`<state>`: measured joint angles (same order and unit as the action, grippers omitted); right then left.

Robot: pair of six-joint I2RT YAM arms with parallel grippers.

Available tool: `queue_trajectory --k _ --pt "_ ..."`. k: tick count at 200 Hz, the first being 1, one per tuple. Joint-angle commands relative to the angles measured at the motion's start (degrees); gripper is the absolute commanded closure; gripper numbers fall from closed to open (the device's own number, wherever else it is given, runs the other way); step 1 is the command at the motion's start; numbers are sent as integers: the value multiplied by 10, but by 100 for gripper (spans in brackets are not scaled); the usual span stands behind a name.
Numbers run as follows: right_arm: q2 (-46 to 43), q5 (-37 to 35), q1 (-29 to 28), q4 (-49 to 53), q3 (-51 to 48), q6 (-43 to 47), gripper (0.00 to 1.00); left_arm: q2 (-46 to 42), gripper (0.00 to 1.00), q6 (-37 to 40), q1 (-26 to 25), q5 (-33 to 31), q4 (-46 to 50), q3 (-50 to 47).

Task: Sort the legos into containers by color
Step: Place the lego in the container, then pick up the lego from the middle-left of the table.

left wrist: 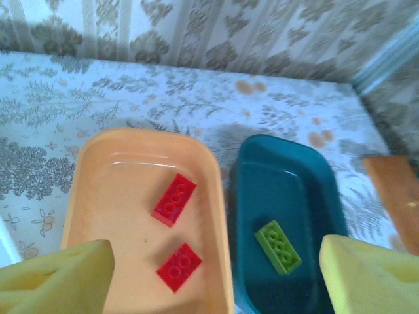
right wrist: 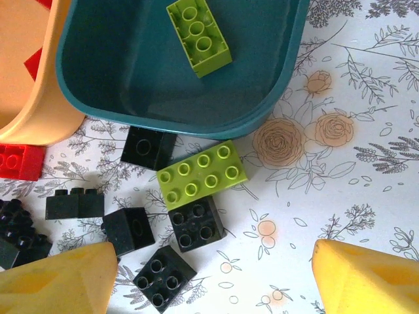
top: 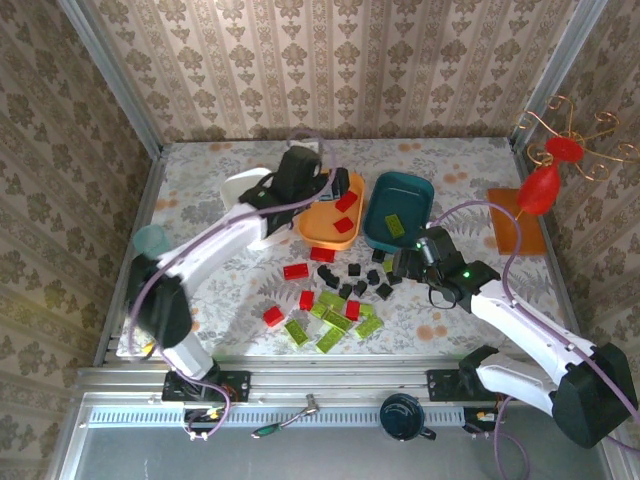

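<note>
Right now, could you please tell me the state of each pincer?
Left pincer: open, holding nothing.
Right pincer: open, holding nothing.

The orange tub [left wrist: 118, 216] and the dark teal tub [left wrist: 288, 176] are smooth moulded plastic with a soft sheen — light glints run along the orange one's inner wall. The legos [right wrist: 201, 175] are hard, glossy plastic, their studs catching highlights. The desk [right wrist: 366, 78] wears a matt floral-printed covering; paper or cloth, I cannot tell. At the bottom of the top view, a ribbed rail [top: 330, 378] looks like brushed metal — dull grey.
</note>
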<state>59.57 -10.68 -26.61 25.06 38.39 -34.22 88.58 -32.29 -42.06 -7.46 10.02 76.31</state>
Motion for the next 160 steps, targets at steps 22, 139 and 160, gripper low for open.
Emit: queue_trajectory --k 22,139,160 --pt "3 25 1 4 -17 3 20 -177 1 -33 -5 13 -22 -209" --pt "66 28 -5 -34 -23 -14 21 -422 7 -206 -46 25 250 -523" --pt "76 28 -9 -34 -18 -16 21 -380 9 -198 -46 31 206 -534"
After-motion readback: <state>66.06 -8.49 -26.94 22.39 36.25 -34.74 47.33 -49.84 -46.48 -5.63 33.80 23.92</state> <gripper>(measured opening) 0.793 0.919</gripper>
